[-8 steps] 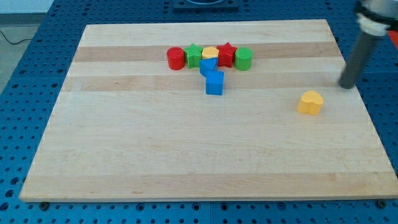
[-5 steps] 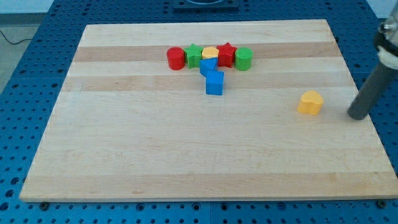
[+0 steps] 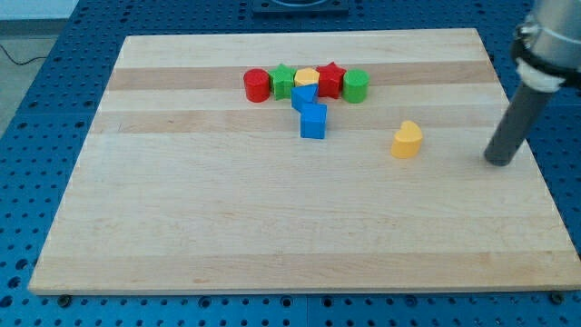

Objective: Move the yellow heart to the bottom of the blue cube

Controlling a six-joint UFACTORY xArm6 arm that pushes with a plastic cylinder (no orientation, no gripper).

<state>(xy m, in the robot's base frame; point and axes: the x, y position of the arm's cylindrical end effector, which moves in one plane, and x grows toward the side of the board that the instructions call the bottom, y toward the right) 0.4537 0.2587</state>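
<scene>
No pincer shows: my tip [image 3: 497, 163] stands right of the yellow heart [image 3: 408, 140], apart.

Bright, even light falls from overhead, leaving the pale wooden surface [image 3: 272, 227] free of glare. Blocks such as the yellow heart [image 3: 407, 140] cast only short, soft shadows. The dark rod is slightly blurred, perhaps from motion, so my tip [image 3: 497, 162] looks smeared. Focus is otherwise sharp, edges undistorted.
</scene>
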